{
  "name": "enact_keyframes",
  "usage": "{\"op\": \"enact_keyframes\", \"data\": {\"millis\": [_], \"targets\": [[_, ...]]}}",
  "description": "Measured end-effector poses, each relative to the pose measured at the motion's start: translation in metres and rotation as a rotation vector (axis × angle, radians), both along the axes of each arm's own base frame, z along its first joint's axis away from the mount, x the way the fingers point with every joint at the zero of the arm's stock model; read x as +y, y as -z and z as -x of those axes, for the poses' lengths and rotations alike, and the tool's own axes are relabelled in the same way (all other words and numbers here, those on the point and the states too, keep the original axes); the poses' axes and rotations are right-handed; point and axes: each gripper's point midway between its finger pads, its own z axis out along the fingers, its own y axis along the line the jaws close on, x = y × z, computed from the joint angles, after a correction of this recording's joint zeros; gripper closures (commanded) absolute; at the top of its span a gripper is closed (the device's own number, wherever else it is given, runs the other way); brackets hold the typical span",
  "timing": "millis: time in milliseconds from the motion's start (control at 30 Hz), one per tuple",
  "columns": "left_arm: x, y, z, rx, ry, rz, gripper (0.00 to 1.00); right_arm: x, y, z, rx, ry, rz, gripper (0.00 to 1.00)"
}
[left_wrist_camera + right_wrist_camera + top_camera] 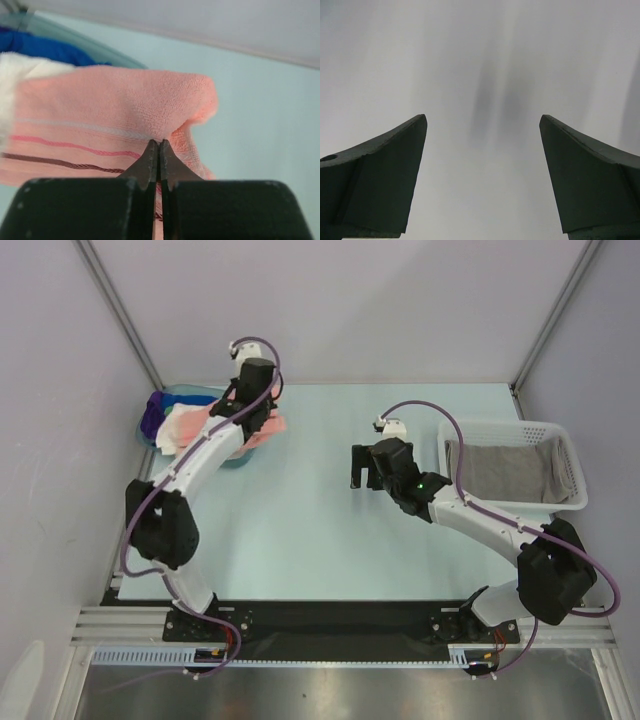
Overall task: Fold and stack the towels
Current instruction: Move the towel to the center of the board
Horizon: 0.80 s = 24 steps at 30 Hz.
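Note:
A salmon pink towel (125, 100) with darker stripes lies on top of a pile in the tub, and my left gripper (159, 146) is shut on a fold of it. From above, that gripper (262, 418) sits over the tub's right side, with pink cloth (275, 425) spilling past the rim. Beneath the pink one, showing at its left, lies a white towel (9, 80), and behind them a blue towel (45, 47). A grey towel (505, 472) lies inside the white basket. My right gripper (362, 468) hovers over the table's middle, open and holding nothing; its wrist view shows the gripper (482, 120) against a blank pale surface.
The translucent blue tub (190, 393) stands at the back left beside the wall. The white mesh basket (570, 455) stands at the right, close to my right arm's elbow. Light blue table (310, 530) stretches between the two arms.

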Motion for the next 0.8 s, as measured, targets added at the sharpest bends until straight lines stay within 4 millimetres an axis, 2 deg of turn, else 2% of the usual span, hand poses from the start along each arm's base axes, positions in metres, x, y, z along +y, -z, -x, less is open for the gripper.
{"op": "enact_keyframes", "data": {"millis": [100,200,300,367,467,567,633,667,700,767,800], "targets": [[-0.046,-0.058,0.026,-0.139,0.092,-0.007,1.00,0.000,-0.001,0.000,-0.003,-0.003,0.002,0.01],[-0.083,-0.105,0.055,-0.248,0.176,0.007,1.00,0.000,-0.005,-0.002,-0.013,-0.001,0.007,0.01],[-0.106,-0.131,0.082,-0.303,0.232,0.011,1.00,-0.004,-0.012,0.000,-0.026,0.006,0.009,0.01],[-0.117,-0.138,0.096,-0.317,0.258,0.015,0.99,-0.009,-0.022,0.001,-0.046,0.021,0.003,0.01],[-0.139,-0.130,0.117,-0.304,0.319,0.026,1.00,-0.019,-0.039,0.005,-0.077,0.048,-0.006,0.01],[-0.164,-0.102,0.136,-0.249,0.389,0.027,0.99,-0.030,-0.057,0.011,-0.117,0.080,-0.032,0.02],[-0.185,-0.078,0.148,-0.197,0.445,0.016,0.89,-0.038,-0.067,0.017,-0.141,0.097,-0.054,0.02],[-0.196,-0.067,0.152,-0.172,0.470,0.011,0.74,-0.043,-0.071,0.021,-0.152,0.109,-0.064,0.02],[-0.206,-0.055,0.154,-0.147,0.494,0.005,0.67,-0.047,-0.074,0.024,-0.162,0.119,-0.071,0.02],[-0.221,-0.032,0.156,-0.100,0.526,-0.006,0.58,-0.055,-0.078,0.029,-0.176,0.140,-0.083,0.04],[-0.224,-0.023,0.155,-0.083,0.532,-0.009,0.58,-0.057,-0.077,0.031,-0.178,0.145,-0.086,0.04]]}}
